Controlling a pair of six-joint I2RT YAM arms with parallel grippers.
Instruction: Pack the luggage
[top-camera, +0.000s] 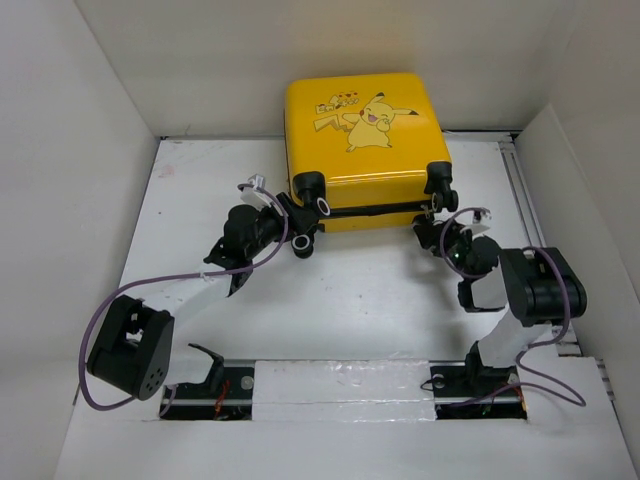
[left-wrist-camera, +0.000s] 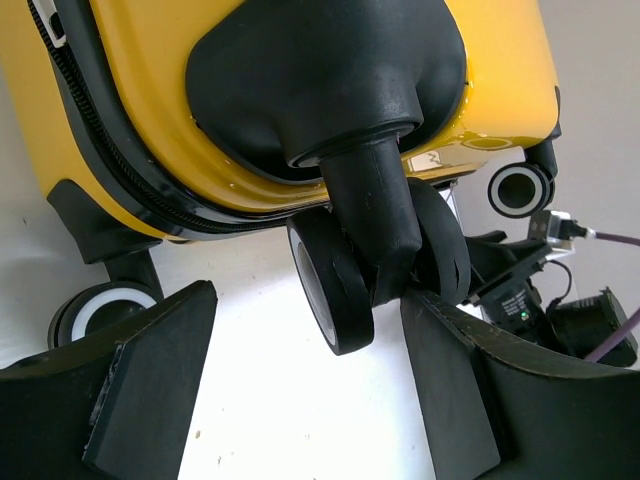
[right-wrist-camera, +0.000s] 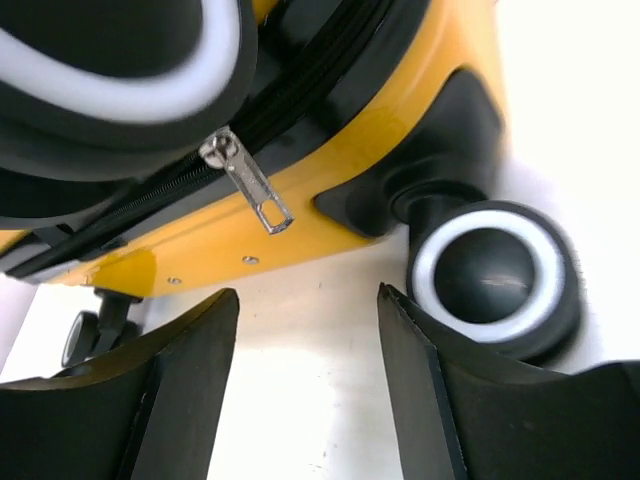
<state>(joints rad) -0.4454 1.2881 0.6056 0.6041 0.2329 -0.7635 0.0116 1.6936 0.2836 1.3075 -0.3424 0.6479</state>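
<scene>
glossy yellow hard-shell luggage (top-camera: 362, 150), black rounded wheels (left-wrist-camera: 330, 290), metal zipper pull (right-wrist-camera: 250, 187)

The luggage (top-camera: 360, 130) has a smooth, glossy yellow hard-plastic shell that catches reflections. At the luggage's lower corner, the wheel housing (left-wrist-camera: 330, 80) is matt black plastic. The wheel (right-wrist-camera: 490, 275) is dull black with a smooth white ring. The zipper pull (right-wrist-camera: 247, 182) on the luggage is shiny metal. Beneath the luggage, the counter (top-camera: 350, 300) looks matt white.
</scene>
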